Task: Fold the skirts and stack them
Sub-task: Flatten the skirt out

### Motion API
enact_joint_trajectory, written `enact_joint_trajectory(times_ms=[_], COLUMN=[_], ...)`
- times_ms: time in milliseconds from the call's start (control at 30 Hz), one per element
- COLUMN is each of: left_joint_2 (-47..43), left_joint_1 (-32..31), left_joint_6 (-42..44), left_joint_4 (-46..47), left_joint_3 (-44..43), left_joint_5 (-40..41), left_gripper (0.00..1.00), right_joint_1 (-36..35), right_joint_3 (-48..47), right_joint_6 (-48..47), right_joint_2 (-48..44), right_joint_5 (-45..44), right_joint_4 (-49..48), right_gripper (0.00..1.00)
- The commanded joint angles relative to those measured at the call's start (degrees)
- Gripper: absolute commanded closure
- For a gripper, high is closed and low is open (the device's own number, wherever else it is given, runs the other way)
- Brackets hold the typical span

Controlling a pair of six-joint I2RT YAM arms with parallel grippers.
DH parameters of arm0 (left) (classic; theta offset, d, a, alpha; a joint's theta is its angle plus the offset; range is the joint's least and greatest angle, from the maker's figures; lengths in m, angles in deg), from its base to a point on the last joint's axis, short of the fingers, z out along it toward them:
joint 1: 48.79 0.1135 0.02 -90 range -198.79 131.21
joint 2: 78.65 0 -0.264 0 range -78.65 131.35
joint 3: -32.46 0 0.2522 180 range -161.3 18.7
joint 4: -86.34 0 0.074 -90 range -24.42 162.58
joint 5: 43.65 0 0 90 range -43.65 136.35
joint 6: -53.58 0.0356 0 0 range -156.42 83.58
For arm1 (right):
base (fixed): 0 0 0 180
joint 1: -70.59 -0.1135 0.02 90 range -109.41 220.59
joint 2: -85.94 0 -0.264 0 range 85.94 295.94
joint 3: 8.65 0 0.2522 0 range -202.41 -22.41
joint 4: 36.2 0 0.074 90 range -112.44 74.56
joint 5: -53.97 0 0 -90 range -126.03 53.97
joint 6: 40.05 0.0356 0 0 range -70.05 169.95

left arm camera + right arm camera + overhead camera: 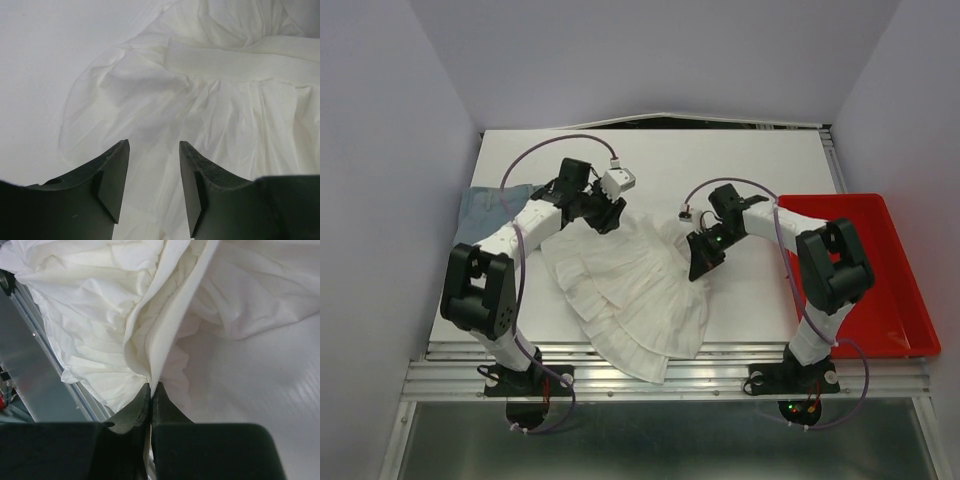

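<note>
The white pleated skirt [635, 290] lies spread in the middle of the table, its hem hanging over the near edge. My right gripper [698, 268] is shut on the skirt's right edge; in the right wrist view a fold of white cloth [165, 330] is pinched between its tips [151, 390]. My left gripper [610, 216] is open over the skirt's far left part; in the left wrist view the cloth [210, 100] lies under and ahead of its spread tips [154, 150], nothing between them. The light blue denim skirt [488, 210] lies at the table's left edge, partly behind the left arm.
A red plastic tray [880, 270] stands at the right of the table, beside the right arm. The metal rail of the table's near edge [660, 375] shows below the skirt, also in the right wrist view [30, 340]. Grey walls close in both sides.
</note>
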State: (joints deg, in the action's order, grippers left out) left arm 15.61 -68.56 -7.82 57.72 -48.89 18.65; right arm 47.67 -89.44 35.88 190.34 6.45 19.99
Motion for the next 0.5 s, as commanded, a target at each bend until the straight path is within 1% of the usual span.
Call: enact_joint_trajectory(times_ms=[0,67,200,233,300,367,400,467], left_joint_2=[-8.64,-10.4,-9.8,-9.45,-8.05,-4.1,-2.26,3.0], left_joint_1=[-3.07,-3.08,-3.87,-5.35,-6.59,-6.86,-6.86,-6.86], left_joint_6=[2.34,0.85,-1.0,-1.79,-2.4,-3.72,-4.42,-4.52], left_joint_4=[1.04,1.75,-2.98,-2.99,-3.51,-4.22,-5.18,-6.15], left_joint_3=[4.65,5.98,5.36,6.5,7.12,6.78,5.64,2.84], left_joint_5=[3.0,3.27,1.77,4.3,6.6,8.19,8.28,7.41], left_gripper=[0.42,0.41,0.42,0.43,0.44,0.52,0.58,0.63], right_joint_1=[-0.2,-0.2,-0.2,-0.2,-0.2,-0.2,-0.2,-0.2], right_joint_3=[2.25,1.81,3.03,4.35,5.58,6.73,7.86,8.84], right_joint_6=[3.42,4.3,6.15,6.15,6.5,7.12,7.82,8.26], right_joint_2=[-6.56,-7.1,-7.37,-7.63,-7.46,-6.76,-6.49,-5.44], right_joint_5=[2.62,-0.72,-1.17,-1.17,-1.61,-1.7,-1.35,-0.73], right_joint_4=[-4.1,-4.55,-4.9,-4.99,-5.26,-5.35,-5.43,-5.52], right_gripper=[0.99,0.99,0.99,0.99,0.99,0.99,0.99,0.99])
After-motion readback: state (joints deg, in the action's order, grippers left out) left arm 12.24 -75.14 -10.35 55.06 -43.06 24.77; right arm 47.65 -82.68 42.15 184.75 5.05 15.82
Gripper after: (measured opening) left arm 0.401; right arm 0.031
